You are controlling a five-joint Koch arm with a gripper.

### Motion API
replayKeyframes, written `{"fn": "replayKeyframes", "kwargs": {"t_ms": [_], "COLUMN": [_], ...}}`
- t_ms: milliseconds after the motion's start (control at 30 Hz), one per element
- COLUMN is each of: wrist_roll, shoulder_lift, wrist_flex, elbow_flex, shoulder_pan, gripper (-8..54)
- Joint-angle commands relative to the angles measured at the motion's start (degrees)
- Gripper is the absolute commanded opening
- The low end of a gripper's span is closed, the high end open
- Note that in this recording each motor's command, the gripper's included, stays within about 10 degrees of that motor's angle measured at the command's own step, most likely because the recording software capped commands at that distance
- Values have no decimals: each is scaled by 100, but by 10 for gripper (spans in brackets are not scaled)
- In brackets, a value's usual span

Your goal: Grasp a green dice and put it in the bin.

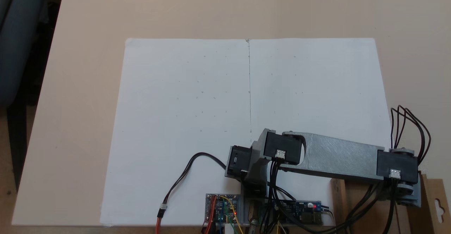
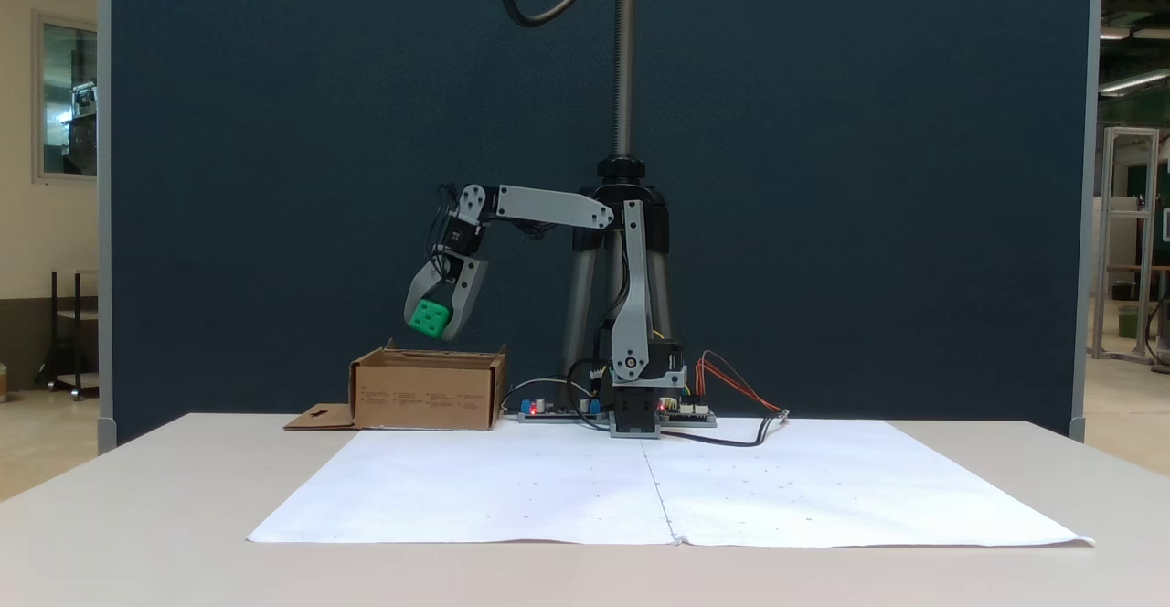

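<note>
Flap: seen from the front, the bin's side flap [image 2: 318, 417] lies flat on the table [image 2: 137, 516] at the far left, its hang-hole cutout showing as a small dark mark; from above, the same flap [image 1: 437, 200] sits at the bottom right corner with the cutout plainly visible.
Bin: a shallow brown cardboard box [image 2: 428, 395] stands on the table just left of the arm's base, open side up, with faint printed lines on its front wall.
Green dice: the bright green cube [image 2: 430, 316] hangs in the air above the bin, clear of its rim and toward its left half, with round pips showing on the face turned to me.
Gripper: the grey gripper [image 2: 437, 324] points downward over the bin and is clamped onto the green dice, one jaw on either side of it.
Arm: the forearm [image 2: 548, 207] reaches out level to the left from the upright link over the base [image 2: 640, 397]; from above, the grey link [image 1: 338, 158] stretches toward the right edge.
Electronics: small circuit boards [image 1: 222, 207] with red lights and coloured wires sit beside the base.
Paper: two white sheets [image 2: 658, 493] lie side by side across the middle of the table, meeting at a centre seam.
Backdrop: a dark blue partition [image 2: 823, 177] stands behind the table, with a tripod [image 2: 623, 177] rising behind the arm.
</note>
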Motion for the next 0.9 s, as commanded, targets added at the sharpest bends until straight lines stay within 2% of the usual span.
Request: {"fn": "replayKeyframes", "kwargs": {"t_ms": [0,33,167,333,467,867], "wrist_roll": [-35,-26,26,97,563,782], "shoulder_lift": [132,132,132,141,193,888], "wrist_flex": [18,18,-9,-264,-835,-1468], "elbow_flex": [18,70,88,79,70,-352], "shoulder_pan": [53,53,44,-35,-563,-3771], "gripper": [324,334,473,451,439,434]}}
